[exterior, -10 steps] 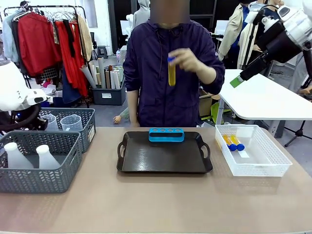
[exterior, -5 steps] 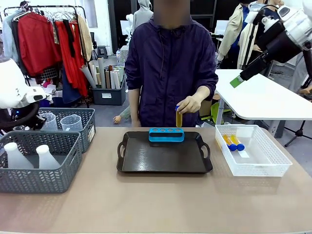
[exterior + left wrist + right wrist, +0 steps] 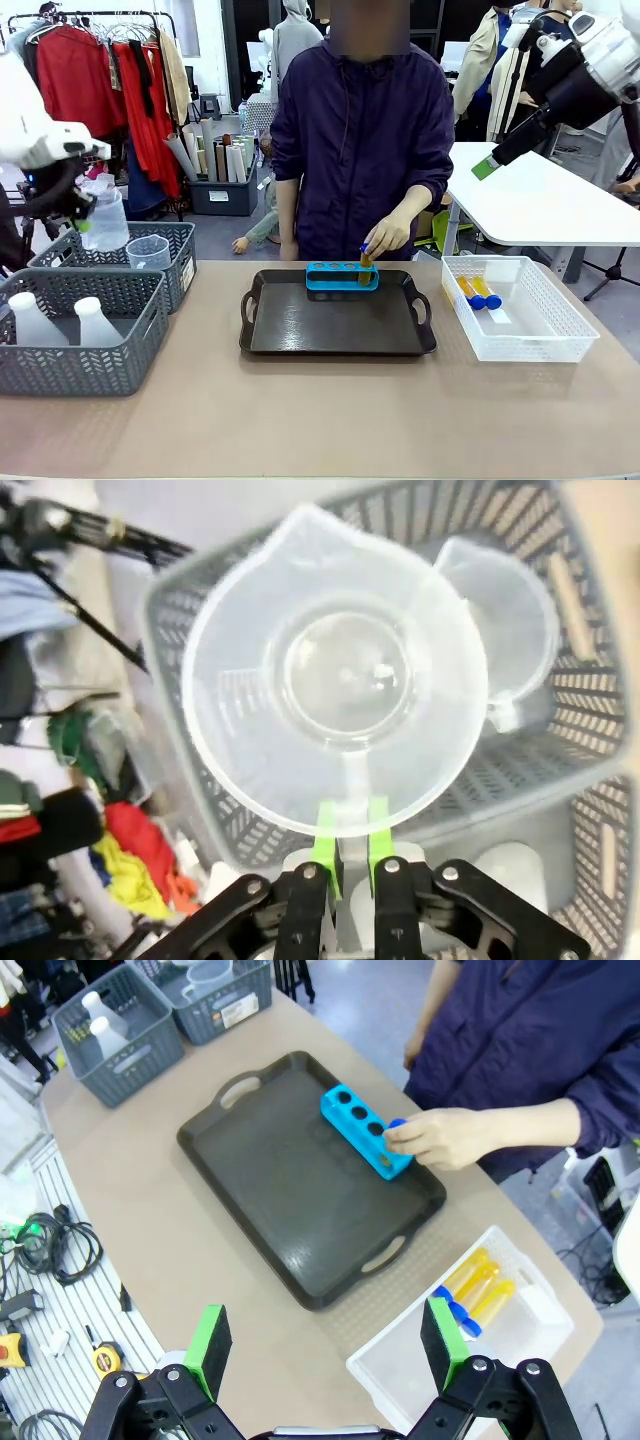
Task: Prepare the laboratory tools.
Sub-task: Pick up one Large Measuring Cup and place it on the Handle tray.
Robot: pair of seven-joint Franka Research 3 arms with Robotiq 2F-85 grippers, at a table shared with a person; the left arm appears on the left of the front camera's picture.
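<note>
Left gripper (image 3: 345, 832) is clamping its green pads on the handle of the clear beaker (image 3: 335, 670); the handle is mostly hiding between the pads, so only a thin strip is showing. Left wrist view is looking straight down into the beaker, which is hanging over the far grey basket (image 3: 590, 730), with a second beaker (image 3: 505, 630) sitting inside at upper right, partly covered by the held one's rim. In front view the left gripper (image 3: 72, 207) is dark on dark at upper left and its fingers are hard to separate; the beaker (image 3: 105, 218) is hanging above the basket, clear of it. The arm is getting cropped by the left edge. Right gripper (image 3: 325, 1345) is standing with pads wide apart, gripping nothing, high over the table. In front view only one green-tipped finger is showing at upper right. Near grey basket (image 3: 80, 350) at lower left is holding two flasks (image 3: 30, 320), lower bodies masked by the wall. At centre, the blue rack (image 3: 340, 276) is sitting at the far edge of the black tray (image 3: 340, 330). The person's hand (image 3: 385, 235) is pushing a tube (image 3: 366, 258) into the rack's right-end hole; its lower part is still showing yellow through the rack's open front, and in right wrist view the fingers are covering nearly all of it. Spare tubes (image 3: 475, 292) are lying in the white mesh basket (image 3: 575, 322) at right; count is hard to call.
</note>
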